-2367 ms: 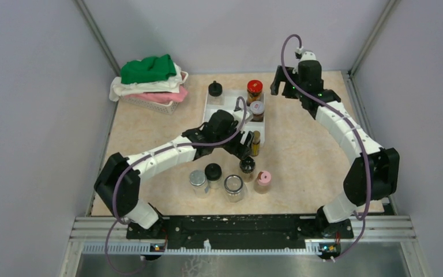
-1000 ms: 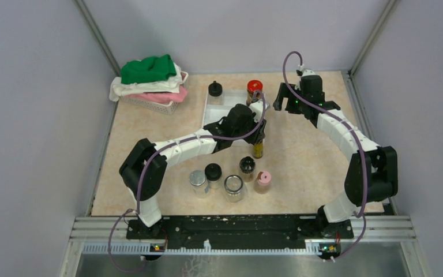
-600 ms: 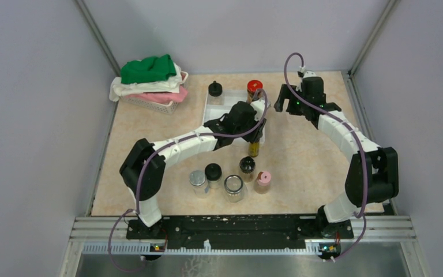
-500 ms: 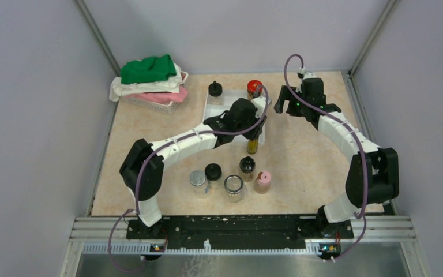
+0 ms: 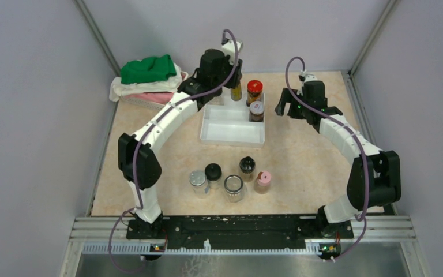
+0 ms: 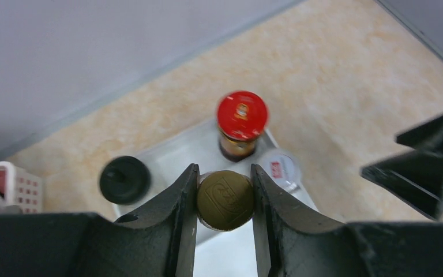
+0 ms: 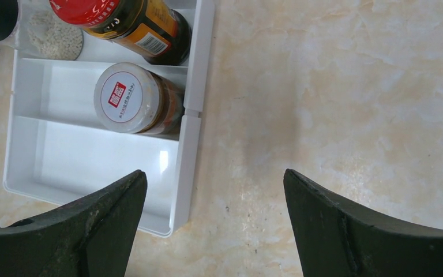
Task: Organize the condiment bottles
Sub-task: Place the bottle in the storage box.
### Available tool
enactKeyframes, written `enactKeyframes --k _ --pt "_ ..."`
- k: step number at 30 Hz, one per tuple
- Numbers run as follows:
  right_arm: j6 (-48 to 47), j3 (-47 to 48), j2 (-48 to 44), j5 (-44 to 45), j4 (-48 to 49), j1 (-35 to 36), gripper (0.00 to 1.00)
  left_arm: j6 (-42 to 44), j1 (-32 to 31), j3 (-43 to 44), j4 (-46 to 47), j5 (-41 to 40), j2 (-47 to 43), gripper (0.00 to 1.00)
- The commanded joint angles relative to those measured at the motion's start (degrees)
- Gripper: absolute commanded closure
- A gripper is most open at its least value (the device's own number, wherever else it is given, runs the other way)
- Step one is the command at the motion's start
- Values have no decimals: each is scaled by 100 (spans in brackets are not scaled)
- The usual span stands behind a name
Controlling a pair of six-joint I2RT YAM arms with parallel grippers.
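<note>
Lifted from the worktop [image 5: 306, 156], the slim amber bottle [image 5: 236, 92] now hangs clamped at its gold cap in the left end effector [image 6: 224, 173], seemingly over the back step of the white stepped tray [image 5: 231, 136], its base hidden. Beyond that end effector stands the red-capped jar [image 6: 241, 118], the white-red-capped jar [image 6: 280, 168] to its right and the black-capped jar [image 6: 125, 179] to its left. The right end effector [image 7: 213, 173] hovers spread wide and empty, the white-red-capped jar ahead to its left.

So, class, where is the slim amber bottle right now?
In the left wrist view, the slim amber bottle is clamped in the left claw at the far end of the white tray, between the black-capped bottle and the red-capped jar.
</note>
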Motion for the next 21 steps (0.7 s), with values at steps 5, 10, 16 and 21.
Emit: enactKeyframes --k 5,10,16,21 --pt "11 -198 -191 -111 352 -116 13 156 569 1169 185 440 964 76" --pt "4 -262 -64 -130 438 -142 13 74 585 1194 452 656 1283 76" --pt "-4 -280 79 -161 530 -151 13 126 590 1164 755 617 1552 76" --pt "0 -312 132 -158 572 -152 13 156 606 1267 936 526 1741 77"
